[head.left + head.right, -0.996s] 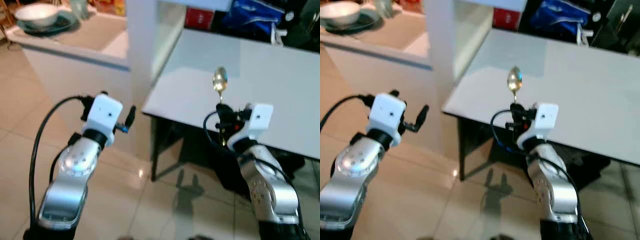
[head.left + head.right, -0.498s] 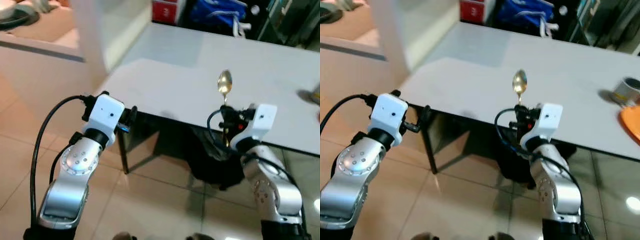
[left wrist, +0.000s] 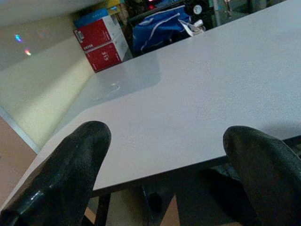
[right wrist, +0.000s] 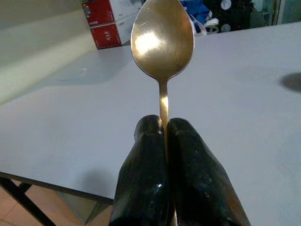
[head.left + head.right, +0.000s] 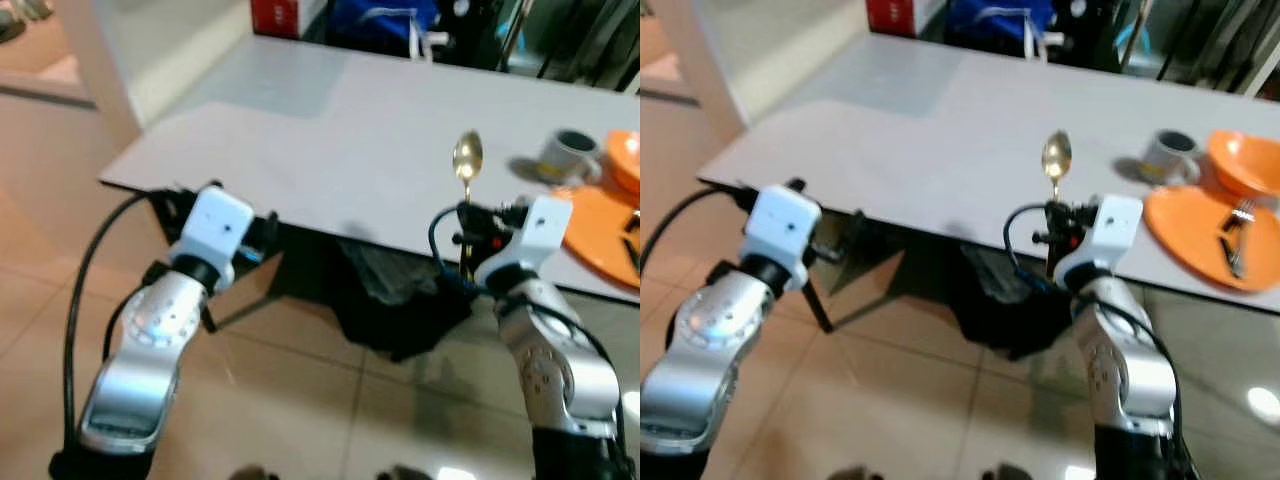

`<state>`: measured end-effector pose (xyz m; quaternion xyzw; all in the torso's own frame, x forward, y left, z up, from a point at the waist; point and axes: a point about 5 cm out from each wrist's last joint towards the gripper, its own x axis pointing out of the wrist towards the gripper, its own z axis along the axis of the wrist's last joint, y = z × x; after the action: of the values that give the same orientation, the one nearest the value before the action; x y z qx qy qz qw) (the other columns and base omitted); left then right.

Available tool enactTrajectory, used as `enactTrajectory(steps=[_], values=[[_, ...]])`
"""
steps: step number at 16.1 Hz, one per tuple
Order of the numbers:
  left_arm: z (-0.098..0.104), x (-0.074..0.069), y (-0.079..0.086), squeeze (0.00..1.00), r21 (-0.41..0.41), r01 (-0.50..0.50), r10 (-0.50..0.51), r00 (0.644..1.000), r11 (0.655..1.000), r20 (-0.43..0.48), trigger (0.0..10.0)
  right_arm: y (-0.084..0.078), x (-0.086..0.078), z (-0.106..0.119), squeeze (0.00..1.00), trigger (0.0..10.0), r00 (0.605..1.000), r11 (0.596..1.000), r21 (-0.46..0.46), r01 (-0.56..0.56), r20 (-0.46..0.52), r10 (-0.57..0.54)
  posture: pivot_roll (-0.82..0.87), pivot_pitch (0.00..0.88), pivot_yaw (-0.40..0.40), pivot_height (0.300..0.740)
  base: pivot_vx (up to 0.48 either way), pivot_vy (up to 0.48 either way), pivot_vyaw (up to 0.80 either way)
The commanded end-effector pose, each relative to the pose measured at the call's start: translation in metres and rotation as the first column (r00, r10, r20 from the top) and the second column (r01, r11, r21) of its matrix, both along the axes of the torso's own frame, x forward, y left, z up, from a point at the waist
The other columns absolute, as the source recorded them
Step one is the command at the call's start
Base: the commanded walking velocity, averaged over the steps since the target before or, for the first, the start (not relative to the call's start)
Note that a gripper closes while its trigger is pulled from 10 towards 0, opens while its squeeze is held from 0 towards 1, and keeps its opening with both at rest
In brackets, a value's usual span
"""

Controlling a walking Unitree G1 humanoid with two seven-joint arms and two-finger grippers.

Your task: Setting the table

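Carrying: spoon (image 4: 162, 44) upright, handle pinched between the two pressed-together fingers (image 4: 148, 179) of the right tool (image 5: 466, 222), bowl uppermost; held short of the counter edge, presumably so the bowl stays clean and clear of everything until a spot is picked.
Left tool (image 5: 262, 232): fingers (image 3: 70, 169) spread wide apart with nothing between them, level with the near counter edge; likely kept free for a later item or for steadying.
Grip reason: clamp high on the handle leaves the whole bowl exposed, handy for laying the spoon flat beside a plate, though a thin handle between smooth pads could twist.
Counter (image 5: 330, 150): pale grey top, bare on its near and left part, dark bag underneath.
Place setting: orange plate (image 5: 1195, 225) at the right with a fork (image 5: 1232, 232) lying on it, orange bowl (image 5: 1245, 162) just behind, grey mug (image 5: 1168, 152) near the plate's left rim.
Likely aim: spoon belongs beside that plate, well right of and beyond where it is held.
Far end: red boxes (image 3: 101, 44) and blue bag (image 3: 162, 28) past the counter, no part of the setting.
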<state>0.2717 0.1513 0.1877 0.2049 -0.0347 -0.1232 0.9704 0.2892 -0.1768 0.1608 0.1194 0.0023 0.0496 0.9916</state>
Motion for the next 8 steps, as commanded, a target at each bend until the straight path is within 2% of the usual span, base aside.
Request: enactTrajectory(steps=[1,2,3,4,6,8], values=[[0.002,0.000,-0.005,0.00,-0.002,0.017,-0.017,1.000,1.000,0.008,10.0,-0.005,0.000,-0.002,0.00,10.0,0.999,1.000,-0.016,0.020,-0.035,-0.020,-0.01,0.069,0.005,0.740,0.000,-0.480,0.00],[0.002,0.001,-0.005,0.00,-0.005,0.014,-0.014,1.000,1.000,0.008,10.0,-0.004,0.000,-0.003,0.00,10.0,0.999,1.000,-0.021,0.018,-0.048,-0.019,-0.01,0.067,0.004,0.740,0.000,-0.480,0.00],[0.004,0.002,-0.005,0.00,-0.047,0.000,0.000,1.000,0.999,0.010,10.0,-0.003,0.002,-0.005,0.00,10.0,0.997,0.999,-0.037,0.009,-0.073,-0.012,-0.01,0.066,0.005,0.740,0.000,-0.480,0.00],[0.005,0.004,-0.006,0.00,-0.119,-0.017,0.016,1.000,0.993,-0.005,10.0,-0.001,0.003,-0.004,0.00,10.0,0.997,0.998,-0.058,0.013,-0.075,-0.017,-0.01,0.066,0.004,0.740,0.000,0.000,0.00],[0.001,0.005,-0.008,0.00,-0.092,0.007,-0.011,0.999,0.996,-0.036,10.0,0.003,0.005,-0.001,0.00,10.0,0.998,0.998,-0.058,0.003,-0.065,-0.006,-0.01,0.062,0.006,0.740,0.000,0.000,0.00],[0.003,0.004,-0.010,0.00,-0.123,0.038,-0.040,0.999,0.992,-0.019,10.0,0.005,0.006,-0.002,0.00,10.0,0.996,0.999,-0.053,-0.009,-0.089,0.005,-0.01,0.058,0.006,0.740,0.141,0.000,-0.20]])
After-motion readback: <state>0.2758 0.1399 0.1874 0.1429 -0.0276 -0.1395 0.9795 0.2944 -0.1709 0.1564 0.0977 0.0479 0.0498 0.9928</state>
